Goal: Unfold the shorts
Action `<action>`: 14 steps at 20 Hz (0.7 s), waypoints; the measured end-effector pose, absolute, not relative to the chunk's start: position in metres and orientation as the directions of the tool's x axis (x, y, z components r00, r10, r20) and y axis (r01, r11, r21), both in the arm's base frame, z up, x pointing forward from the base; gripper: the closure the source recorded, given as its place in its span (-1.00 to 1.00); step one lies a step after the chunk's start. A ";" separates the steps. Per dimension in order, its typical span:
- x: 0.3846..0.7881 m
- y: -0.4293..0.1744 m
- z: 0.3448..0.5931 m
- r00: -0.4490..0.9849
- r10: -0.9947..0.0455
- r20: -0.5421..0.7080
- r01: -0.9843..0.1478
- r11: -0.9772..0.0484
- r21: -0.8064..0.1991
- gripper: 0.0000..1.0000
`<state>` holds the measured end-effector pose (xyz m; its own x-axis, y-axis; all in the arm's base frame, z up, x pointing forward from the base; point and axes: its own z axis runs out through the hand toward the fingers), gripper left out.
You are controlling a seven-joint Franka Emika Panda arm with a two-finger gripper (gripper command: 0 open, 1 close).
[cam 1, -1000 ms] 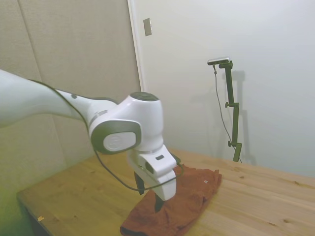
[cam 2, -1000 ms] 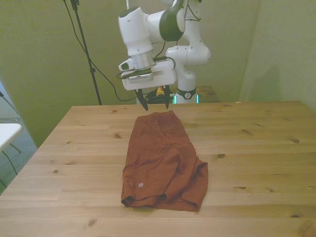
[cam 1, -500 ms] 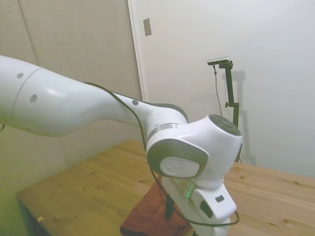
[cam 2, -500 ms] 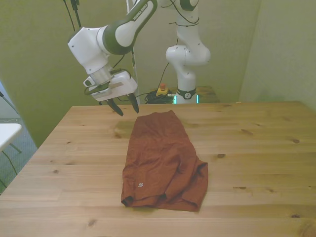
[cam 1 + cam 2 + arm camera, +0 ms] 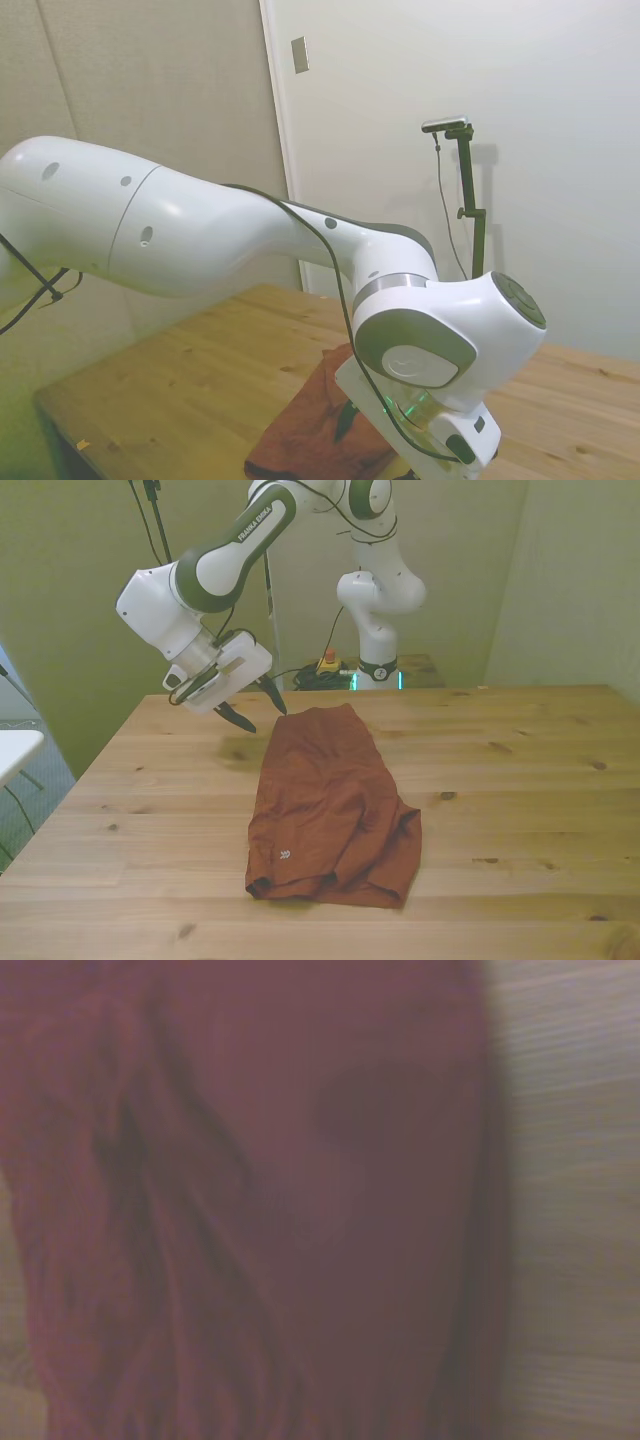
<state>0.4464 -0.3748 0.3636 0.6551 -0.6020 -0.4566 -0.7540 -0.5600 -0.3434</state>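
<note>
Pale green walls stand behind a wooden counter (image 5: 520,780). On the counter lie the shorts (image 5: 330,805), red-brown and soft. They sit near the middle, a bit toward the front view's left. They are folded into a long shape, with one narrow end at the far side and a wider, bunched end near the camera. One layer lies on top of another along the front view's right, where the cloth makes thick folds. A tiny pale mark shows on the near corner.

The gripper (image 5: 252,712) hangs in the air over the counter, tilted to one side. It is just beside the far corner of the shorts, on the front view's left. It does not touch the cloth. The jaws are spread apart and hold nothing. A dark shadow lies on the wood under them.

In the side view the big white arm (image 5: 200,235) fills much of the picture and hides most of the shorts (image 5: 310,430). The wrist view is blurry, but it shows red cloth (image 5: 260,1220) with creases and a strip of bare wood beside it.

The job looks like it is only starting, since the shorts are fully folded. The arm seems to be lining up for a grab. Next, the jaws likely need to go down to an edge of the top layer, pinch only that layer, and pull it open sideways.
</note>
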 end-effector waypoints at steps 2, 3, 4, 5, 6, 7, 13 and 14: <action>0.447 -0.369 0.367 0.674 -0.586 -0.450 -0.737 -0.574 -0.357 -1.00; 0.447 -0.367 0.369 0.682 -0.580 -0.446 -0.730 -0.579 -0.363 -1.00; 0.446 -0.365 0.370 0.687 -0.575 -0.445 -0.725 -0.583 -0.367 -1.00; 0.445 -0.364 0.369 0.687 -0.572 -0.448 -0.725 -0.583 -0.368 1.00; 0.444 -0.362 0.366 0.686 -0.569 -0.453 -0.726 -0.581 -0.368 1.00; 0.444 -0.361 0.363 0.685 -0.566 -0.458 -0.726 -0.581 -0.368 1.00; 0.443 -0.354 0.352 0.684 -0.556 -0.471 -0.726 -0.583 -0.366 1.00; 0.444 -0.354 0.352 0.685 -0.555 -0.472 -0.725 -0.584 -0.366 1.00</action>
